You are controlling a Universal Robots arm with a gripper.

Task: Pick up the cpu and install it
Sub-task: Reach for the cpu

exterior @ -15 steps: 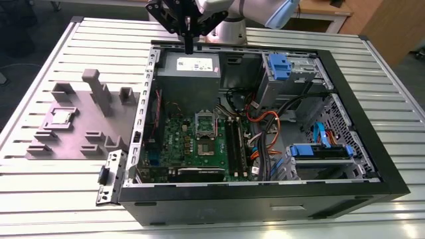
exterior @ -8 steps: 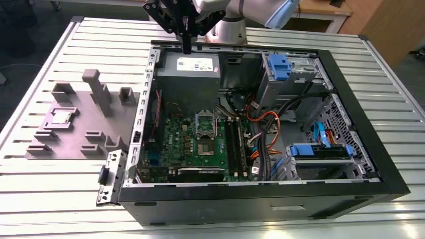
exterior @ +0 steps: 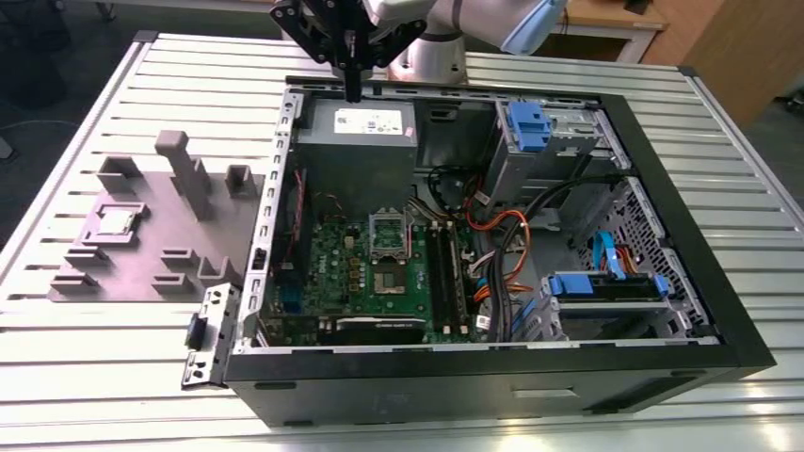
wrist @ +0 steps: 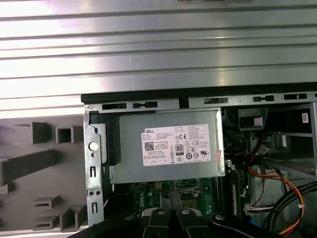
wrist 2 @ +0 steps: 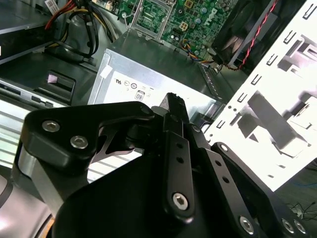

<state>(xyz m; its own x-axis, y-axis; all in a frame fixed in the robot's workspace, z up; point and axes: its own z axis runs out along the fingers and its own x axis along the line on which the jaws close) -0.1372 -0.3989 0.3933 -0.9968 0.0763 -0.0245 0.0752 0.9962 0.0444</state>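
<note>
The cpu (exterior: 116,221) is a small silver-grey square lying flat in a recess of the grey fixture plate (exterior: 138,268), at the exterior view's left of the open computer case. My gripper (exterior: 353,89) hangs over the case's back edge, above the grey power supply (exterior: 358,141), well apart from the cpu. Its black fingers (wrist 2: 176,106) are pressed together and hold nothing. Inside the case lies the green motherboard (exterior: 345,264) with the metal socket frame (exterior: 387,231) near its middle. In the first wrist view the fingertips (wrist: 171,201) hover over the motherboard's edge, just past the power supply (wrist: 166,148).
The black case (exterior: 703,282) holds drive bays with blue clips (exterior: 528,122), orange and black cables (exterior: 503,235) and upright metal walls (exterior: 282,179). Tall grey blocks (exterior: 188,174) rise from the fixture plate. All of it rests on a ribbed metal table (exterior: 75,358).
</note>
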